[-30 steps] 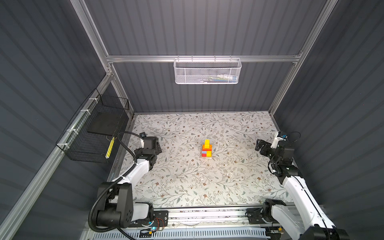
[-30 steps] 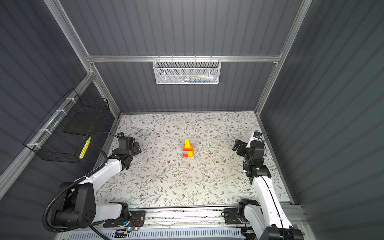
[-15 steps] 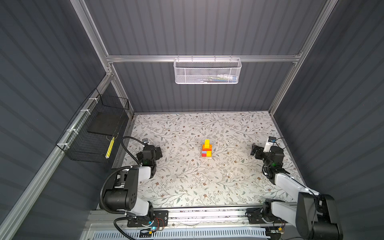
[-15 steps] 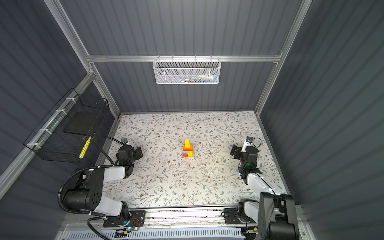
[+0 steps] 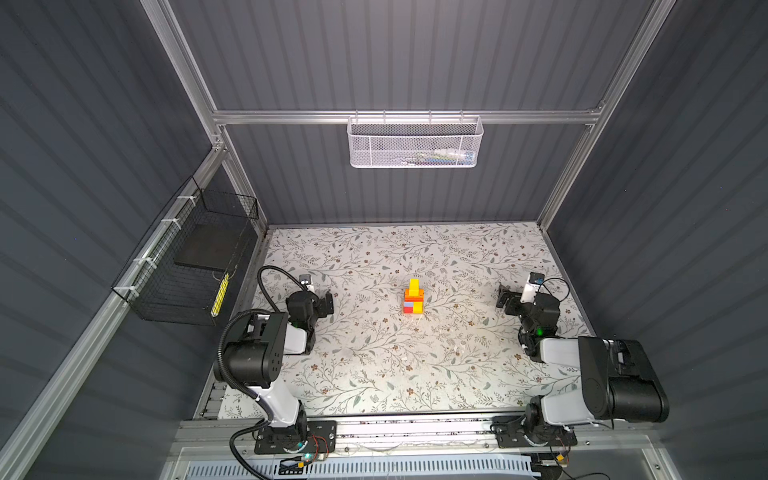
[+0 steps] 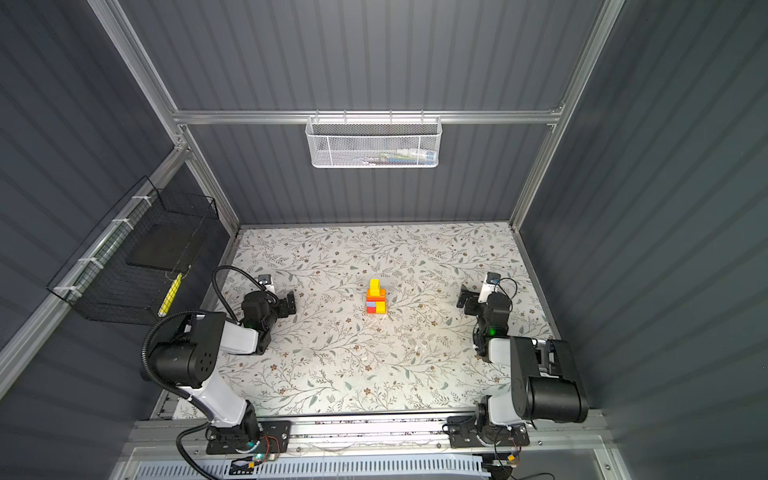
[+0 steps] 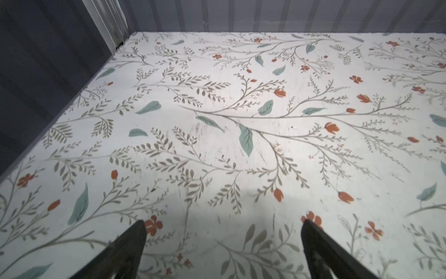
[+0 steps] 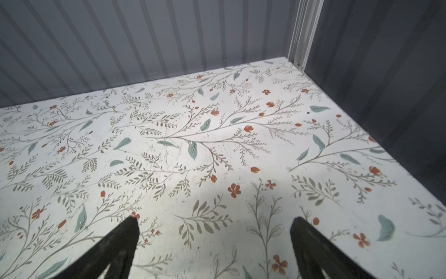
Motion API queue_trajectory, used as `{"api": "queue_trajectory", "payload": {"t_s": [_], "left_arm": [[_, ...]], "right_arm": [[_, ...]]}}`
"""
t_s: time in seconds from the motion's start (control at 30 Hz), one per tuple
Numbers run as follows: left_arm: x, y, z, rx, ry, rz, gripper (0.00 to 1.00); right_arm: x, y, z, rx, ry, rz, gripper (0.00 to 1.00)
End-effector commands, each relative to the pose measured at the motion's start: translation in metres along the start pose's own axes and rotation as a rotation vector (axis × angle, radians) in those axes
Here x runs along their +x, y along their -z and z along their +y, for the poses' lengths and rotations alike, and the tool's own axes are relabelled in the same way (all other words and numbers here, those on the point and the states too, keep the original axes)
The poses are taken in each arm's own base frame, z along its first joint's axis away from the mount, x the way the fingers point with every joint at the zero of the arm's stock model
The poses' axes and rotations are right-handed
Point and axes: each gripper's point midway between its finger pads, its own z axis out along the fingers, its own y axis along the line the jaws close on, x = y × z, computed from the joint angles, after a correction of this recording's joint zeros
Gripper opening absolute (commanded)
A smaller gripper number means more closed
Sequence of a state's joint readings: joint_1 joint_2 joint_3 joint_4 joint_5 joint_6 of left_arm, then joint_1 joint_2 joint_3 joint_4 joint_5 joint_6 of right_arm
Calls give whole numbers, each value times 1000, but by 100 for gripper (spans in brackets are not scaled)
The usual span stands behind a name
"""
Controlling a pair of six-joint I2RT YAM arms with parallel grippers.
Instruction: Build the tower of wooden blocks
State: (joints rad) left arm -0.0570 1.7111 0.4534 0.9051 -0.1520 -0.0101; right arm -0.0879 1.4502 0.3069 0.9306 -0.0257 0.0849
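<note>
Tower (image 5: 413,297) stands central on counter (image 5: 374,365), well apart from your claws. Left claw (image 7: 223,225) and right claw (image 8: 214,221) gape wide, both empty. Blocks (image 5: 418,307) look light, rigid, merely stacked: take any one by opposite flat sides, gently.

Grey ribbed walls (image 5: 415,62), floral tabletop (image 5: 374,365).

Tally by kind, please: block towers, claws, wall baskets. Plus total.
Tower of painted wooden blocks: 1
Open black claws: 2, left claw, right claw
Wall baskets: 2, white mesh basket, black wire basket
Total: 5
</note>
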Motion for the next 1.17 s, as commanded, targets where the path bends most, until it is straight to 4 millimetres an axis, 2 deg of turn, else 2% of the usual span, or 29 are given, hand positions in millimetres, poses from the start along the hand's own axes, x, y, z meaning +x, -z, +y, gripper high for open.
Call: {"api": "queue_trajectory", "payload": {"t_s": [0.0,1.13], "left_arm": [[-7,-4,0,5,-19,-6,100],[-7,-4,0,4,-19,-12,100]], "right_arm": [[-16,-2,-1,15,8,-57,99],[-15,-3,4,-10,19,-49,99]]}}
